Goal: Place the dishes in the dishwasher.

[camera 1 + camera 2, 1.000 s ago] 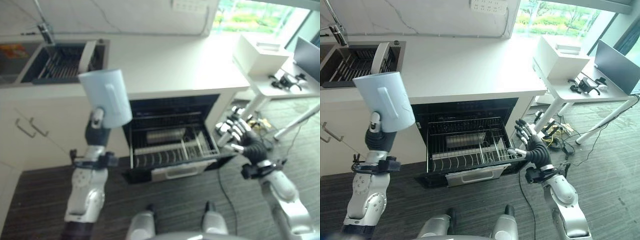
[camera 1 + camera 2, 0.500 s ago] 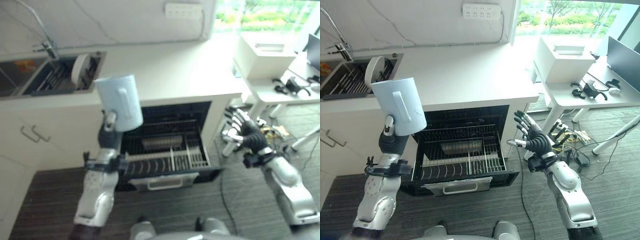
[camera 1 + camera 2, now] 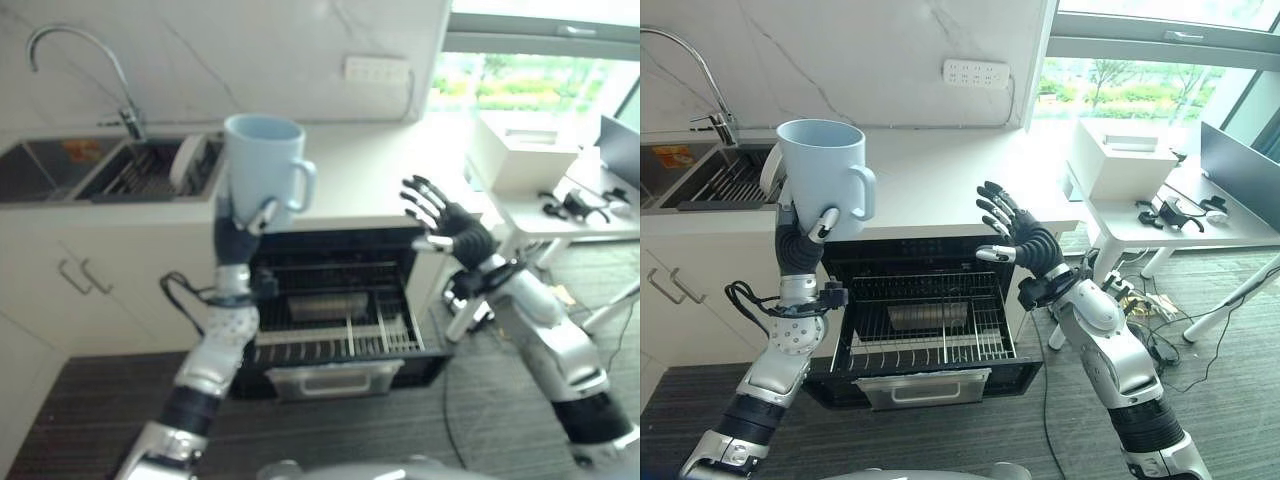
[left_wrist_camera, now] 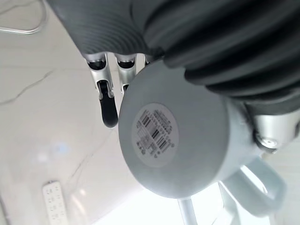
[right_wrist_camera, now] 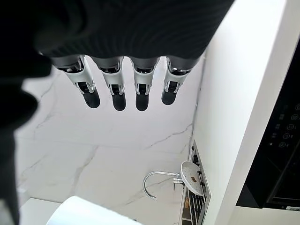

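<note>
Where a second ago the pale blue mug (image 3: 820, 170) was tilted, the left hand (image 3: 800, 240) now grips it upright, fingers curled round its body. The right hand (image 3: 1025, 240) has risen, fingers spread and empty. Below both, the dishwasher (image 3: 930, 320) stands open beneath the white counter (image 3: 940, 180); beyond the left hand, a sink (image 3: 110, 170).

Mug (image 3: 823, 166) above dishwasher rack (image 3: 930, 325); sink (image 3: 710, 180) left.
</note>
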You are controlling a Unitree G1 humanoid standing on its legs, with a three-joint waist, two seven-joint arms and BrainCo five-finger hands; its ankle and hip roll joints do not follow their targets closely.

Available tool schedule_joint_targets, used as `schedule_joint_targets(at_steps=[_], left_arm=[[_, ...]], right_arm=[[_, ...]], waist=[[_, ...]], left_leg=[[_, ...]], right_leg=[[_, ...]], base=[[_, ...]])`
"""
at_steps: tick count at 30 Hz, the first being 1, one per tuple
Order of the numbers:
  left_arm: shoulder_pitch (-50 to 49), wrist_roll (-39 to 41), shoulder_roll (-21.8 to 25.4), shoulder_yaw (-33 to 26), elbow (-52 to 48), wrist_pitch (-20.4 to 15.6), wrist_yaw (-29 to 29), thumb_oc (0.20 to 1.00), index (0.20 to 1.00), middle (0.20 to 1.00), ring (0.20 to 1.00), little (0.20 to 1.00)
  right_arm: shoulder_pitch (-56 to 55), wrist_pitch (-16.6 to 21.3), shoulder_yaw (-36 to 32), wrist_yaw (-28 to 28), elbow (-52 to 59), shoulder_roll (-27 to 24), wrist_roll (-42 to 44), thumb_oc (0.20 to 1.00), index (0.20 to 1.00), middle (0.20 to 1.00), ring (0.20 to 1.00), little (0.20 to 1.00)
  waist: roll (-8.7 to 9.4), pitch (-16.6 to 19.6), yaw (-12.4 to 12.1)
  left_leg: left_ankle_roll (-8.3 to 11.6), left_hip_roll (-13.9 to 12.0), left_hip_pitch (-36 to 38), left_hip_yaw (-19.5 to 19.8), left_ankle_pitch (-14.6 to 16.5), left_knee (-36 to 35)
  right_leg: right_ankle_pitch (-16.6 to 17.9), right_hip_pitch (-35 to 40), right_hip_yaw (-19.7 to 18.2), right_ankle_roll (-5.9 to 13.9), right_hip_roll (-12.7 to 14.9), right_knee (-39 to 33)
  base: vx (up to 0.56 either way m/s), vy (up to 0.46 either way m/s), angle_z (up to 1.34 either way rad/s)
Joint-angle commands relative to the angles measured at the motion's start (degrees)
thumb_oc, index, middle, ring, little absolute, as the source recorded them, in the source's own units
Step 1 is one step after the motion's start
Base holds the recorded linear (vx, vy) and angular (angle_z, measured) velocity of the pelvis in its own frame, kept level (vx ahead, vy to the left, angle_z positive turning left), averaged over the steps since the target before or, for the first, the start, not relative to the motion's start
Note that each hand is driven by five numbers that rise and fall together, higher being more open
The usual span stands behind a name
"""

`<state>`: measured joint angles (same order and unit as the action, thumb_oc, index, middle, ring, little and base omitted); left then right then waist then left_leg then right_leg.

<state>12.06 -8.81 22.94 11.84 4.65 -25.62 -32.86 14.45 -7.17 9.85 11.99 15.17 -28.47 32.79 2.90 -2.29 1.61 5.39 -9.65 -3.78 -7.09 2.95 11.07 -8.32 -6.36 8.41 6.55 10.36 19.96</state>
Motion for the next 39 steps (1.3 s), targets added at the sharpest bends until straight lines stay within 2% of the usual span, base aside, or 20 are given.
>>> schedule_joint_targets(at_steps=[1,4,8,16,21,39], left_arm=[[4.02,-6.55,2.0,1.68,-0.28,-0.95,-4.66,0.2,0.2,0.2,0.2,0.2],[5.16,-12.73,2.63,3.47,1.88,-0.99,-7.83,0.2,0.2,0.2,0.2,0.2],[6.28,-16.29,2.76,5.78,3.26,-1.17,-9.0,0.2,0.2,0.2,0.2,0.2],[7.4,-17.88,2.35,9.11,4.46,-1.62,-9.43,0.2,0.2,0.2,0.2,0.2],[8.17,-18.44,2.04,9.93,3.97,-2.96,-10.24,0.2,0.2,0.2,0.2,0.2],[8.44,-19.13,2.21,11.7,4.0,-2.3,-9.87,0.2,0.2,0.2,0.2,0.2]], right_arm=[[6.17,0.58,-1.22,-1.69,1.63,1.36,3.51,1.0,1.0,1.0,1.0,1.0],[8.91,-0.88,-0.25,-3.03,1.66,2.3,5.33,1.0,1.0,1.0,1.0,1.0],[11.49,-2.18,1.59,-4.45,0.71,3.48,6.62,1.0,1.0,1.0,1.0,1.0],[15.56,-3.32,3.16,-7.28,-0.37,5.01,7.63,1.0,1.0,1.0,1.0,1.0],[16.46,-4.84,4.4,-7.12,-1.26,5.59,6.65,1.0,1.0,1.0,1.0,1.0],[17.98,-6.8,6.49,-7.43,-2.54,6.79,6.56,1.0,1.0,1.0,1.0,1.0]], waist=[[0.21,-0.18,0.51],[0.41,0.14,0.22],[0.62,0.26,-0.29],[0.99,0.23,-1.17],[1.05,0.25,-1.44],[1.26,-0.03,-2.07]], left_leg=[[-0.21,-0.64,1.95,-0.6,10.59,6.12],[-0.39,-0.51,2.3,-0.91,10.9,6.12],[-0.52,-0.5,2.5,-1.0,10.99,6.12],[-0.57,-0.46,2.51,-0.95,11.06,6.12],[-0.57,-0.41,2.51,-0.81,11.04,6.12],[-0.51,-0.74,2.54,-0.62,10.89,6.12]], right_leg=[[0.15,1.48,-0.44,2.73,0.7,-2.77],[0.07,1.78,-0.7,2.84,0.86,-2.77],[0.11,2.05,-0.75,2.89,1.0,-2.77],[0.04,2.35,-0.62,2.94,1.23,-2.77],[-0.03,2.53,-0.53,2.98,1.36,-2.77],[-0.45,3.1,-0.32,2.86,1.2,-2.77]], base=[[0.04,0.024,-0.03],[0.03,0.01,0.0],[0.01,-0.001,-0.01],[0.0,-0.002,0.0],[0.0,0.0,0.0],[0.0,0.0,0.0]])
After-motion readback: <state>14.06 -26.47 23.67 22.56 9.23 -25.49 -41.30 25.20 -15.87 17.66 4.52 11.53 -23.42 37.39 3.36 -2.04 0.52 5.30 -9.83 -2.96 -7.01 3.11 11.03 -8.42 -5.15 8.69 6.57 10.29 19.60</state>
